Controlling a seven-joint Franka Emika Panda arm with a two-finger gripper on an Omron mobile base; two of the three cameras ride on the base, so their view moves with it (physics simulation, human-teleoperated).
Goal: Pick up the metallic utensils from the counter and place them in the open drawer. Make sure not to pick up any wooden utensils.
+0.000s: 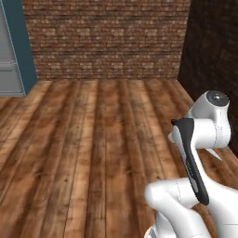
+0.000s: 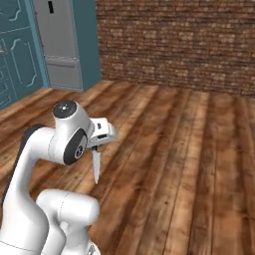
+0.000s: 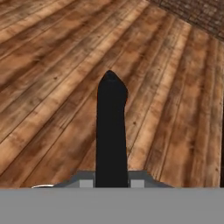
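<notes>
Planks of glossy, knotted brown wood floor (image 1: 83, 153) stretch to a rough red brick wall (image 1: 107, 37). My gripper (image 2: 97, 144) is clamped on the knife (image 2: 96, 167): slim, its matte black handle (image 3: 111, 131) rounded at the end, its tapered silver blade pointing down over the floor.

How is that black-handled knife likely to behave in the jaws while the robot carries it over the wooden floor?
The knife probably stays stiff: its silver blade hangs straight down below the gripper without bending. The smooth black handle, standing between the jaws, looks slick, so it might swivel or slide in the grip. Being slim, it is likely light.
</notes>
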